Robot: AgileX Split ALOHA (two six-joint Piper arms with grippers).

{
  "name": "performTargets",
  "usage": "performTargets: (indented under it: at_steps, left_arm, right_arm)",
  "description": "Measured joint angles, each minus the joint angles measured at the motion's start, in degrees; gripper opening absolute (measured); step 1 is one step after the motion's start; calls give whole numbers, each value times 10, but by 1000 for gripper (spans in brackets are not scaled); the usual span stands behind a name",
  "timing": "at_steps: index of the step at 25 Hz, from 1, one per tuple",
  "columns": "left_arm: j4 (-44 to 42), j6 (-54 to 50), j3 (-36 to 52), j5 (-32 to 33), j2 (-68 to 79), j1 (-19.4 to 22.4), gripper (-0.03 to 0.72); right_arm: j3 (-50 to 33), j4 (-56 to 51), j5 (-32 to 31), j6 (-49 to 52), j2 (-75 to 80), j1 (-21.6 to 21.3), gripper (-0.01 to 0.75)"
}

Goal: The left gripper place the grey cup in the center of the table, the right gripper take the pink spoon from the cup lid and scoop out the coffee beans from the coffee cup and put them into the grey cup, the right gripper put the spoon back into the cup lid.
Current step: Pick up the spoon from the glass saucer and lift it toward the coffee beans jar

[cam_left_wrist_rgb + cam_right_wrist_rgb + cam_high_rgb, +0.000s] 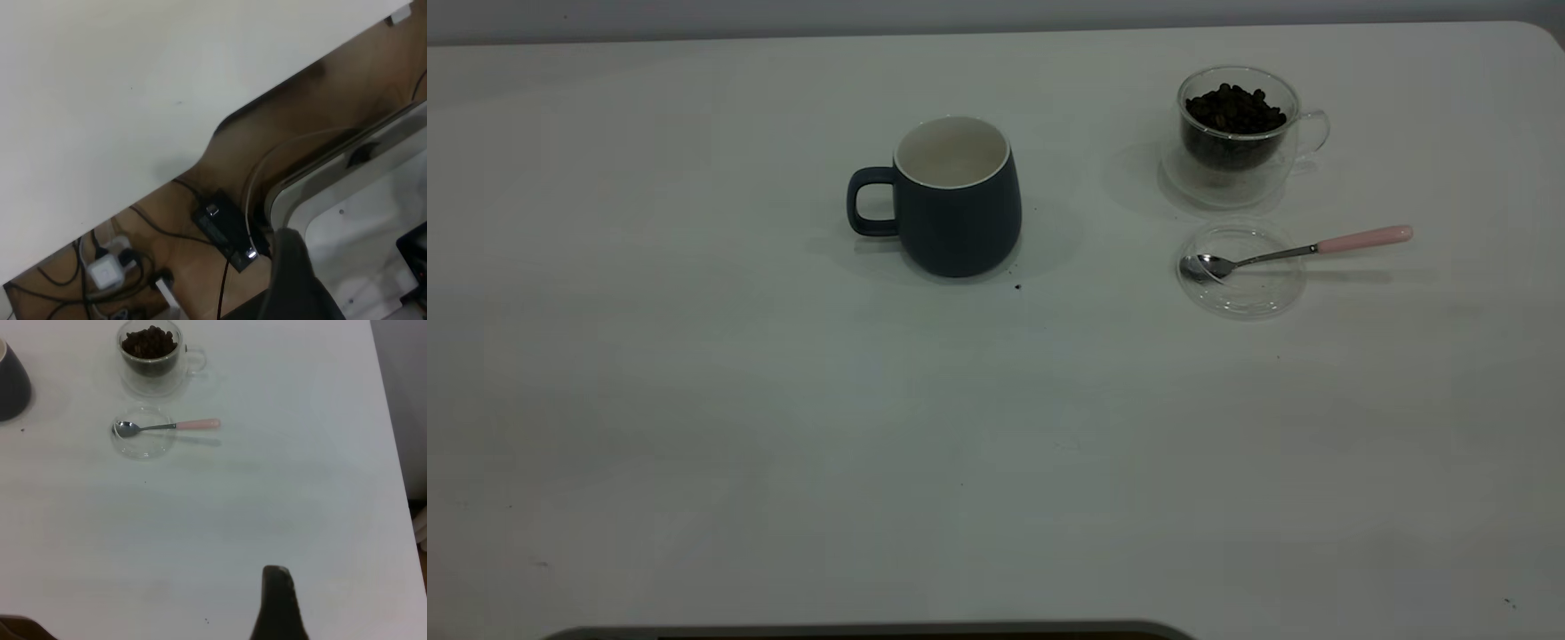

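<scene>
The grey cup (pixel 960 209) stands upright near the table's (pixel 694 400) middle, handle to the left, its white inside bare. At the back right the clear coffee cup (pixel 1236 133) holds a heap of coffee beans (pixel 1234 108). In front of it lies the cup lid (pixel 1240 289). The pink spoon (pixel 1303 250) rests with its bowl in the lid and its pink handle out to the right. Neither arm shows in the exterior view. My right gripper (pixel 147 630) hangs open and empty, well back from the spoon (pixel 167 425). My left gripper (pixel 293 280) is beyond the table's edge.
The left wrist view looks past the table's edge (pixel 220 127) onto a brown floor with a power strip (pixel 107 270), a black box (pixel 223 227) and cables. A dark speck lies by the grey cup. The table's right edge (pixel 390 420) runs close to the right arm.
</scene>
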State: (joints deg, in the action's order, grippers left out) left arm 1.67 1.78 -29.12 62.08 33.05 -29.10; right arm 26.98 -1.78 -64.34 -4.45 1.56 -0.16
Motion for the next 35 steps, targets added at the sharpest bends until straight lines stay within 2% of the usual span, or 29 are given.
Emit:
performTargets:
  at_steps: [17, 19, 22, 27, 30, 32, 35]
  left_arm:
    - [1, 0, 3, 33, -190, 1, 565]
    - [3, 0, 3, 35, -214, 10, 565]
    - [3, -1, 3, 38, -237, 60, 565]
    - [3, -1, 3, 39, -265, 189, 565]
    - [3, 0, 3, 39, -280, 251, 565]
    - [3, -1, 3, 39, -296, 268, 565]
    - [3, -1, 3, 42, -320, 271, 565]
  right_arm:
    - [0, 0, 0, 0, 0, 0, 586]
    - [0, 0, 0, 0, 0, 0, 586]
    - [0, 0, 0, 0, 0, 0, 586]
    - [0, 0, 0, 0, 0, 0, 586]
    - [0, 0, 0, 0, 0, 0, 586]
    - [0, 0, 0, 0, 0, 0, 586]
    - [0, 0, 0, 0, 0, 0, 586]
